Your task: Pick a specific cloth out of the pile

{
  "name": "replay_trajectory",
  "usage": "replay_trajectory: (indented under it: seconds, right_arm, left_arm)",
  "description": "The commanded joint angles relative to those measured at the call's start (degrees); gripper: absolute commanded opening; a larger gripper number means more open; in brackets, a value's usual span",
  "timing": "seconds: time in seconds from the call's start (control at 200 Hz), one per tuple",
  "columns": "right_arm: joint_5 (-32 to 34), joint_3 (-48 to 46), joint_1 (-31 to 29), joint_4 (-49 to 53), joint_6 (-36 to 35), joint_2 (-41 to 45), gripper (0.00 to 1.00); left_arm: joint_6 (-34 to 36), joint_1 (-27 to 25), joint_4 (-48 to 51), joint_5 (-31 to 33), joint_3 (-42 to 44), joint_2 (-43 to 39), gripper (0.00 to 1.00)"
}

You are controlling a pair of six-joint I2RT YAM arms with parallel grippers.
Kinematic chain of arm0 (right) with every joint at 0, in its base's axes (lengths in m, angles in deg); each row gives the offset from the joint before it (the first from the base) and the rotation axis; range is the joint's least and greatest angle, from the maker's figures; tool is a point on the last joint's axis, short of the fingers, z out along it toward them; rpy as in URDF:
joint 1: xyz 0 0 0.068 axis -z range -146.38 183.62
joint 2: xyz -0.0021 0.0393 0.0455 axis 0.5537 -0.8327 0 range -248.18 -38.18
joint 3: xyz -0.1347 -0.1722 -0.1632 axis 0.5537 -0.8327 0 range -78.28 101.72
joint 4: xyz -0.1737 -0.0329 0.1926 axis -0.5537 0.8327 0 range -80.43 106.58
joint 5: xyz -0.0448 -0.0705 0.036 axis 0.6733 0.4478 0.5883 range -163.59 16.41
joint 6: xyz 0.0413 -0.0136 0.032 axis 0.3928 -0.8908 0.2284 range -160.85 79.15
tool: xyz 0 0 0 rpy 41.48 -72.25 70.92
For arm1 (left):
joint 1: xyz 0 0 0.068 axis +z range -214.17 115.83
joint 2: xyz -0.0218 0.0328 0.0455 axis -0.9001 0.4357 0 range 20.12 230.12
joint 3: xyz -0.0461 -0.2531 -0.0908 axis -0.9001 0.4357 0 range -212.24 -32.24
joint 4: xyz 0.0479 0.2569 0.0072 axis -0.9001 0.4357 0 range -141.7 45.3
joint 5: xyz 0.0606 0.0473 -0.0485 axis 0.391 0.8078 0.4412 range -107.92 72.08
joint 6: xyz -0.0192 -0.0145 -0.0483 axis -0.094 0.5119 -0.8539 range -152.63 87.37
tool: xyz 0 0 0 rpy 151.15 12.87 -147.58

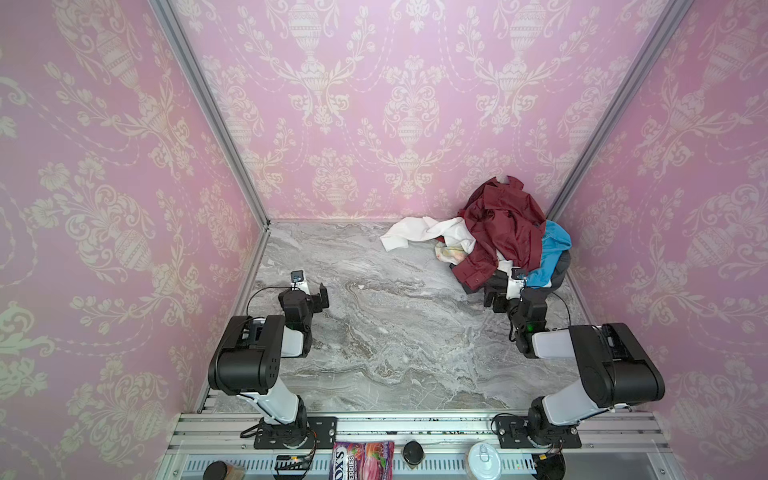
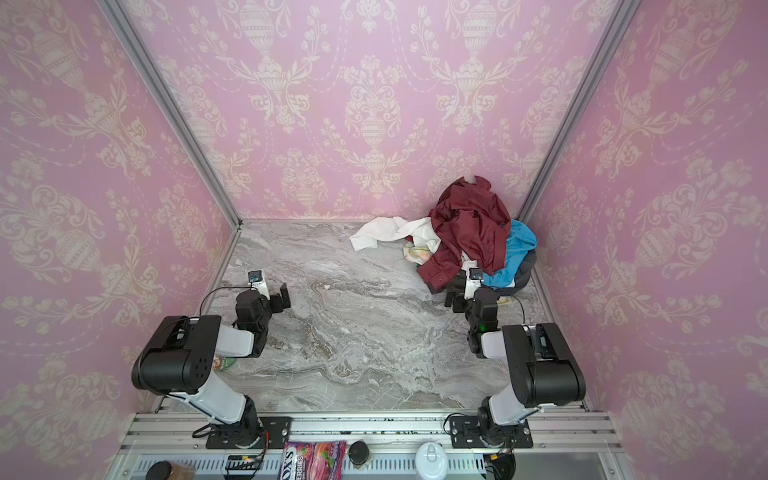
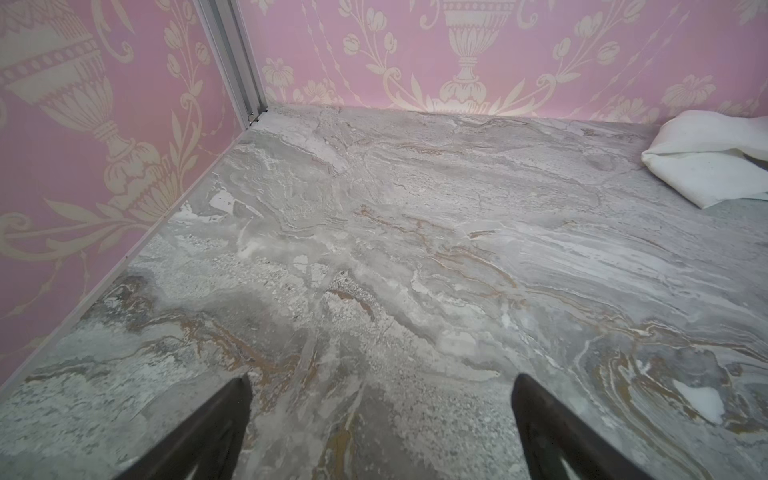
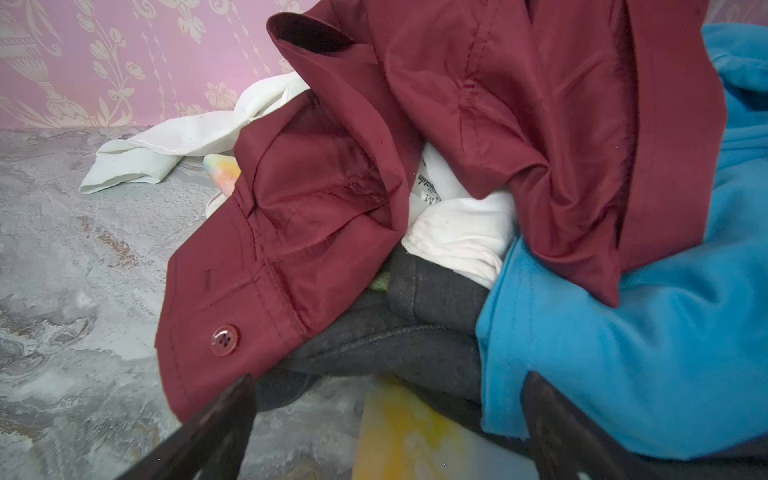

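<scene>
A: Where's the cloth (image 1: 555,249)?

B: Rt side of the pile (image 2: 469,245), which sits right of centre in both top views, at the back corner of the worktop (image 1: 395,332). It's bright blue, partly under the maroon shirt (image 1: 503,216) and lying over a dark grey garment (image 4: 395,345).

A: Rest of the heap?

B: A white cloth (image 1: 415,235) trails out to the left. A pale yellow bit (image 1: 451,253) peeks out just below it.

A: And the right pincer (image 1: 493,300)?

B: Spread wide, nothing in it — right at the near edge of the pile. In the right wrist view one finger (image 4: 224,415) sits in front of the shirt cuff (image 4: 216,324), the other at lower right against the blue hem. Touching or not, can't tell.

A: What about the left pincer (image 3: 380,382)?

B: Also spread wide and empty — over bare worktop at centre-left of the top views, well apart from the pile. Its wrist view shows marble pattern w/ a corner of the white cloth at the right edge.
</scene>
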Motion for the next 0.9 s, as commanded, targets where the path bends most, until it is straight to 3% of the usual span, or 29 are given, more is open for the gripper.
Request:
replay_trajectory:
  seconds: [0.0, 0.896]
  right_arm:
    - [-0.3, 0.7, 0.1, 0.3, -0.9, 0.0, 1.0]
    - [-0.3, 0.7, 0.1, 0.4, -0.9, 0.0, 1.0]
  left_arm:
    - [1.6, -0.1, -0.8, -0.8, 0.2, 0.0, 0.99]
    - [3.0, -0.1, -0.2, -5.0, 0.0, 0.0, 0.99]
